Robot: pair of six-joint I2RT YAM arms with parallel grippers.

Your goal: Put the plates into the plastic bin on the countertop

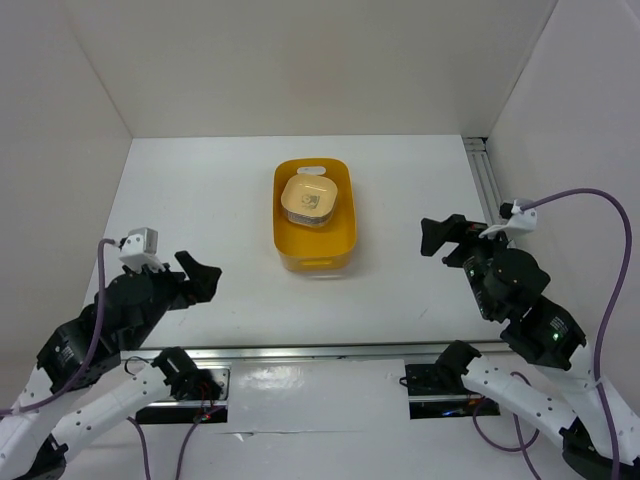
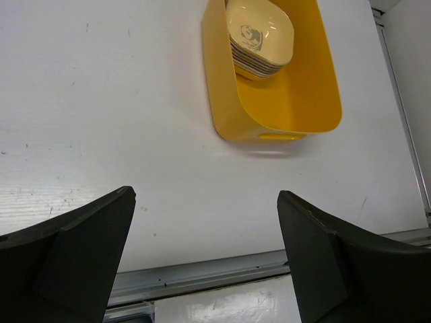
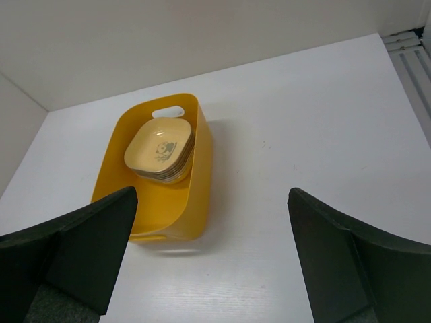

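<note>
The yellow-orange plastic bin stands on the white countertop at mid-table. A stack of several plates sits in its far half, a pale yellow one with a printed motif on top. The bin and stack show in the left wrist view, and the bin and stack in the right wrist view. My left gripper is open and empty at the near left. My right gripper is open and empty, right of the bin.
A metal rail runs along the right edge of the countertop and another rail along its near edge. White walls enclose the left, back and right sides.
</note>
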